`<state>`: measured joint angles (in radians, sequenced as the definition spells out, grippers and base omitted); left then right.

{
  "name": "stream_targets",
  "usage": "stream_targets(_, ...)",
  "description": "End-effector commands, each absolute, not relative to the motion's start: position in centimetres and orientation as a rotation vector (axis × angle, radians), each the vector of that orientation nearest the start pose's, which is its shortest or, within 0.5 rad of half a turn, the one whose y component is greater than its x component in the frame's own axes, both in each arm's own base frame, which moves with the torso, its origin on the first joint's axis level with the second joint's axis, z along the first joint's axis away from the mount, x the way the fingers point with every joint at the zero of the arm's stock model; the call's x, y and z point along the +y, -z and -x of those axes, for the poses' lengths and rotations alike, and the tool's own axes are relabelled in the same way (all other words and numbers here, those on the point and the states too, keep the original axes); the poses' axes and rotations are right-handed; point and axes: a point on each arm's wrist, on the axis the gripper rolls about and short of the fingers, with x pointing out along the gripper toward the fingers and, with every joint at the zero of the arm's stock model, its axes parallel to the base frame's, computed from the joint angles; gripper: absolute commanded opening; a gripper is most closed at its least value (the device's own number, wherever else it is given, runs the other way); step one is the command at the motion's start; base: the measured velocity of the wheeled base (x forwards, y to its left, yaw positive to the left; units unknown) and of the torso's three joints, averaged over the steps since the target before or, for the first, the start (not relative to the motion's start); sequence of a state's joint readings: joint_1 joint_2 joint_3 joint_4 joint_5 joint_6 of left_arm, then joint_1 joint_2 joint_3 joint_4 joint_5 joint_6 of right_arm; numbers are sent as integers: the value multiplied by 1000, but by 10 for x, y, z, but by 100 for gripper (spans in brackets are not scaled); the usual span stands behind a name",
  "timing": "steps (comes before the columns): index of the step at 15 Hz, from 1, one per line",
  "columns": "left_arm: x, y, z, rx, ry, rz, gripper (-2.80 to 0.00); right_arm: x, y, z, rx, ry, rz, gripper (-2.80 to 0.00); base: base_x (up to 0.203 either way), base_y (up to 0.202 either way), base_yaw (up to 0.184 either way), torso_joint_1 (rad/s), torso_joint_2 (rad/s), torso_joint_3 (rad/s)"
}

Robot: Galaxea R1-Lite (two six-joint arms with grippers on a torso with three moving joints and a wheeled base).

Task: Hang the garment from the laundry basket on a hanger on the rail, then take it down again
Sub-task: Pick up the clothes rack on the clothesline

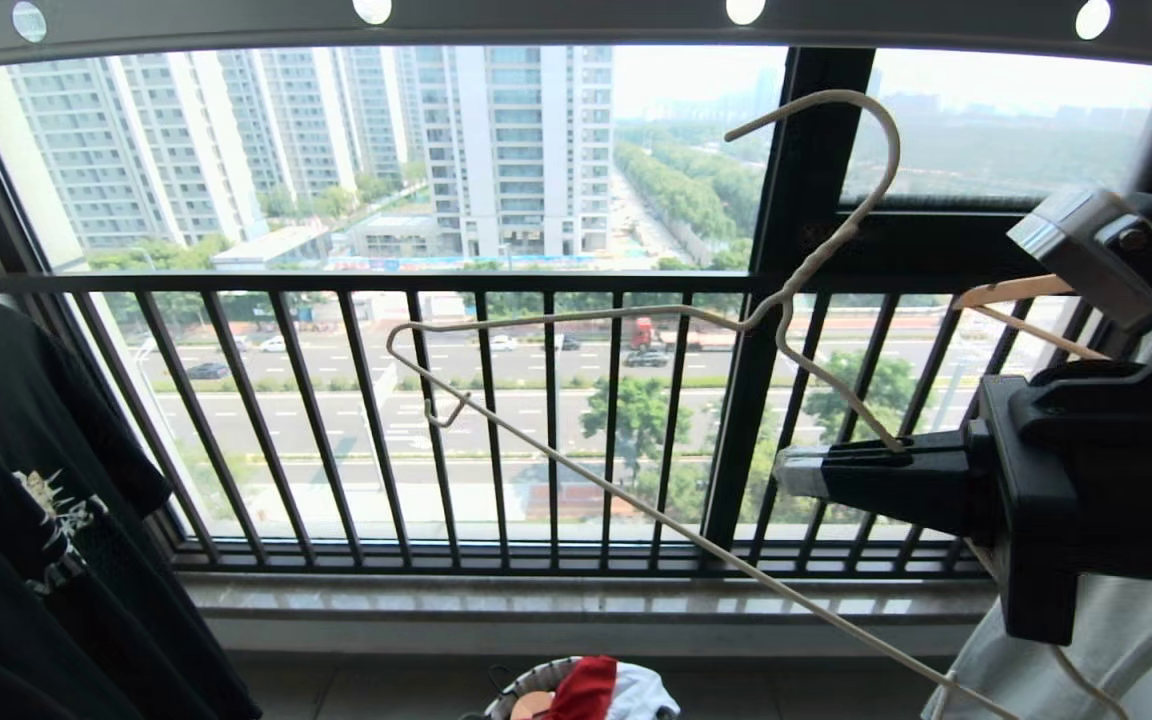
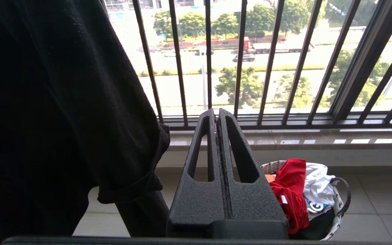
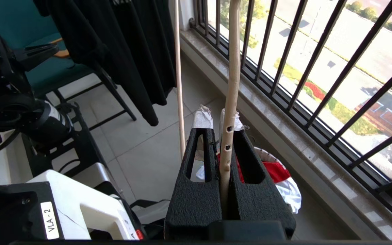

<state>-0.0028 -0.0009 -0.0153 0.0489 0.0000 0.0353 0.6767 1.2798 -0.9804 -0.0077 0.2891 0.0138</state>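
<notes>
My right gripper is raised in front of the window and is shut on the cream wire hanger. The hanger is tilted, its hook below the grey rail and clear of it. In the right wrist view the hanger runs between the shut fingers of the right gripper. The red garment lies bunched in the white laundry basket on the floor, also seen at the bottom of the head view as the garment. My left gripper is shut and empty, raised beside the black T-shirt.
A black T-shirt hangs at the left. A white T-shirt on a wooden hanger hangs at the right behind my right arm. A black balustrade and a stone sill run along the window. A white T-shirt shares the basket.
</notes>
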Motion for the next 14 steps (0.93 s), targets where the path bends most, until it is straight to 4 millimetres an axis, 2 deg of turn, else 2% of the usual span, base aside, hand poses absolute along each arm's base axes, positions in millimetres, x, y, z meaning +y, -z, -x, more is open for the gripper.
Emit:
stream_targets(1,0,-75,24,34,4,-35,-280,136,-268,-170,353,-927,51,-280,0,0,0,0,0,0)
stream_targets(14,0,-75,24,34,3,-35,-280,128,-263,-167,362,-904,50,-280,0,0,0,0,0,0)
